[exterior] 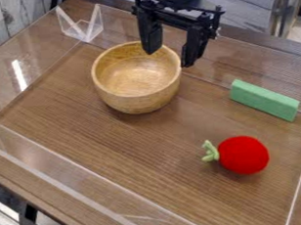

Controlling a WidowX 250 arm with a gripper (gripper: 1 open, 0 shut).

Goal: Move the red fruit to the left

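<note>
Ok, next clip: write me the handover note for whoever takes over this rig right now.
Hand: open, empty, pointing down, hovering over the back rim of the wooden bowl.
Red fruit: lying on the table at front right, stem facing left, well away from the hand.
Green block: right side, behind the fruit, not involved.
Done: nothing yet; fruit looks untouched.
Left: reach the fruit, grasp it, carry it to the left side, release.
</note>
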